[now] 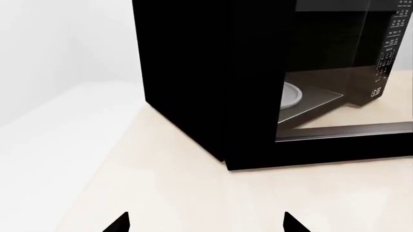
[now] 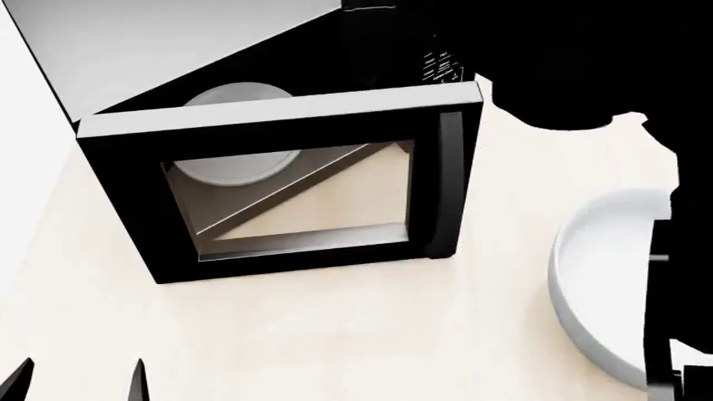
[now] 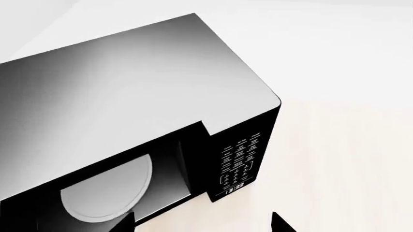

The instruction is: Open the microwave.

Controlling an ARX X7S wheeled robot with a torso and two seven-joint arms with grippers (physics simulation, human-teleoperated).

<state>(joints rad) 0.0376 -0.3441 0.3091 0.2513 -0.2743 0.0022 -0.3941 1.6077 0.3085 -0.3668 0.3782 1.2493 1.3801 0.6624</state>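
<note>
The microwave (image 2: 279, 67) is a black box with a grey top (image 3: 129, 77). Its glass-window door (image 2: 295, 192) stands partly open, with the vertical handle (image 2: 448, 184) at the door's right edge. The white round turntable (image 3: 106, 188) shows in the open cavity, beside the keypad (image 3: 240, 159) and clock (image 3: 234, 190). My left gripper (image 1: 206, 223) is open and empty over the counter, short of the microwave (image 1: 193, 72); its tips also show in the head view (image 2: 76, 380). My right gripper (image 3: 203, 223) is open and empty, above the front of the microwave.
The microwave stands on a pale beige counter (image 2: 368, 334). A grey-white bowl (image 2: 602, 284) sits on the counter to the right of the open door. My right arm (image 2: 579, 67) is a black mass at the head view's upper right. A white wall (image 1: 58, 43) lies behind.
</note>
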